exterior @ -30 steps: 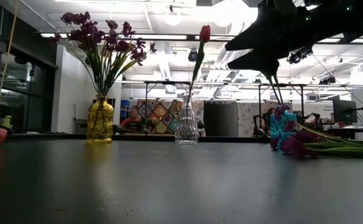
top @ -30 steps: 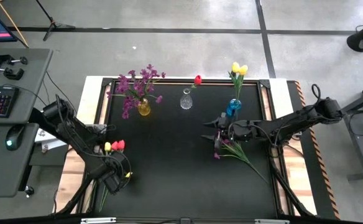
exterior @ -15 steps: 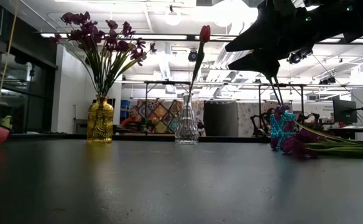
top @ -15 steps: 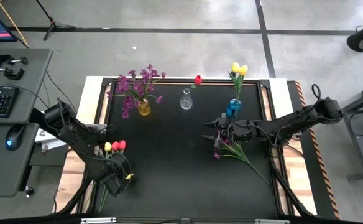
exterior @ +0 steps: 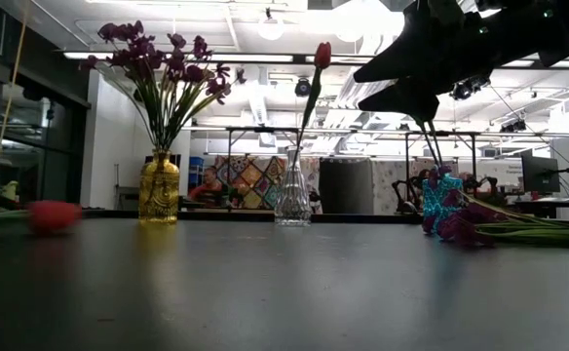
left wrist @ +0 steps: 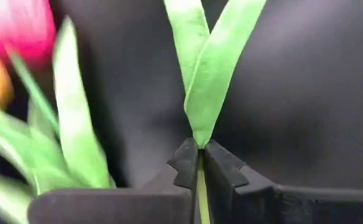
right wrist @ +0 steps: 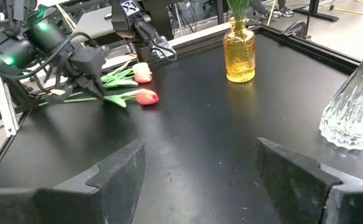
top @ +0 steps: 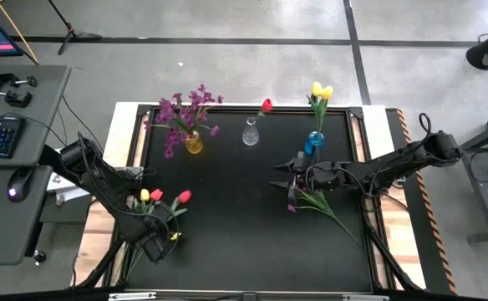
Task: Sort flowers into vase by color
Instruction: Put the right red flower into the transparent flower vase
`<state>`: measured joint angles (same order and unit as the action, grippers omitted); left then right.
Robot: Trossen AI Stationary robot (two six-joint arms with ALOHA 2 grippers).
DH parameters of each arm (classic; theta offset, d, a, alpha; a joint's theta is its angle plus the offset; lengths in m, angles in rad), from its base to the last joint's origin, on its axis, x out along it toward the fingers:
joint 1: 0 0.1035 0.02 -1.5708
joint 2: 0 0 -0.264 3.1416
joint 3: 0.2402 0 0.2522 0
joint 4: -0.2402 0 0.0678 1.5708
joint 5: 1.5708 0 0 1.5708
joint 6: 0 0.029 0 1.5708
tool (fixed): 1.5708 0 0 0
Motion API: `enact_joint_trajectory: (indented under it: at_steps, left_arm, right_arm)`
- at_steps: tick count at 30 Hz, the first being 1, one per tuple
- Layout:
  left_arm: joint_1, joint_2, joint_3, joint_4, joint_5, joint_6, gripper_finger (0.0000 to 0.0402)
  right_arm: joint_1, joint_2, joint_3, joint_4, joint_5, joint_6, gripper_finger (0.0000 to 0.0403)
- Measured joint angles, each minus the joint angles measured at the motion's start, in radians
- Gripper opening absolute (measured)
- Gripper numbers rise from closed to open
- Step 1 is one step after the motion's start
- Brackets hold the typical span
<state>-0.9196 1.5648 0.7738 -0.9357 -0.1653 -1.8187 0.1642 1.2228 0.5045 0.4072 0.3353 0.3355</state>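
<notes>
My left gripper (top: 160, 227) is at the table's near left, shut on a red tulip whose head (top: 184, 197) lies toward the table's middle. A yellow tulip (top: 144, 196) and a pink tulip (top: 156, 194) lie beside it. My right gripper (top: 292, 176) is open and empty, above the table near a blue vase (top: 313, 144) holding yellow tulips. A purple spray (top: 312, 201) lies flat on the table just near of it. A yellow vase (top: 193, 145) holds purple sprays. A clear vase (top: 250, 134) holds a red tulip. My left gripper pinches the red tulip's green stem (left wrist: 198, 172) between its two fingertips, just below where two leaves (left wrist: 200, 93) fork. The stem runs back from the fingertips, along the fingers. In the right wrist view the red head (right wrist: 147, 96) is low, at the table top.
The three vases stand in a row along the far edge. The table's raised rim (top: 369, 167) runs down its right side. A desk with keyboard and mouse (top: 14, 186) stands left of the table. The dark middle of the table (top: 236, 209) holds nothing.
The red tulip in my left gripper has swung about. Its head has slid from beside the yellow and pink tulips toward the table's right, while the stem end has stayed in the gripper. My right arm has kept still.
</notes>
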Motion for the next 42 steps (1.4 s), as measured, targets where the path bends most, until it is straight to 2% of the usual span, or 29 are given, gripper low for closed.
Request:
enact_joint_trajectory:
  at_steps: [6,10,12,14,17,20,23,26,30,35,38,42]
  left_arm:
    - [0.029,-0.034,0.068,-0.014,-0.272,0.172,0.0002]
    - [0.051,-0.071,0.120,0.027,-0.576,0.394,0.0001]
    - [0.065,-0.084,0.121,0.114,-0.738,0.551,0.0001]
    - [0.092,-0.086,0.121,0.237,-0.849,0.712,0.0001]
    - [0.163,-0.080,0.121,0.451,-0.894,0.979,0.0001]
    - [0.251,-0.073,0.109,0.747,-0.807,1.312,0.0000]
    - [0.356,-0.073,0.066,1.119,-0.607,1.659,0.0000]
    - [0.470,-0.073,0.052,1.322,-0.456,1.862,0.0000]
    - [0.632,-0.074,0.052,1.484,-0.266,2.023,0.0000]
    - [0.835,-0.074,0.052,1.700,-0.056,2.093,0.0000]
    - [0.936,-0.074,0.052,1.864,-0.008,2.118,0.0000]
    - [1.052,-0.075,0.052,2.051,-0.001,2.128,0.0000]
  right_arm:
    - [0.000,0.000,-0.001,0.002,-0.002,0.004,0.0286]
    - [0.000,0.000,-0.001,0.018,-0.002,0.004,0.0286]
    - [0.000,0.000,-0.001,0.022,-0.002,0.004,0.0286]
    - [0.000,0.000,-0.001,0.023,-0.002,0.004,0.0286]
    - [0.000,0.000,-0.001,0.024,-0.003,0.004,0.0286]
    - [0.000,0.000,-0.001,0.036,-0.005,0.003,0.0286]
    - [0.000,0.000,-0.001,0.046,-0.007,0.001,0.0286]
    - [0.000,0.000,-0.001,0.046,-0.014,0.000,0.0286]
    - [0.000,0.000,-0.001,0.046,-0.014,-0.001,0.0286]
    - [0.000,0.000,-0.001,0.046,-0.013,-0.023,0.0286]
    - [0.000,0.000,-0.001,0.046,-0.013,-0.023,0.0286]
    - [0.000,0.000,-0.001,0.045,-0.013,-0.024,0.0286]
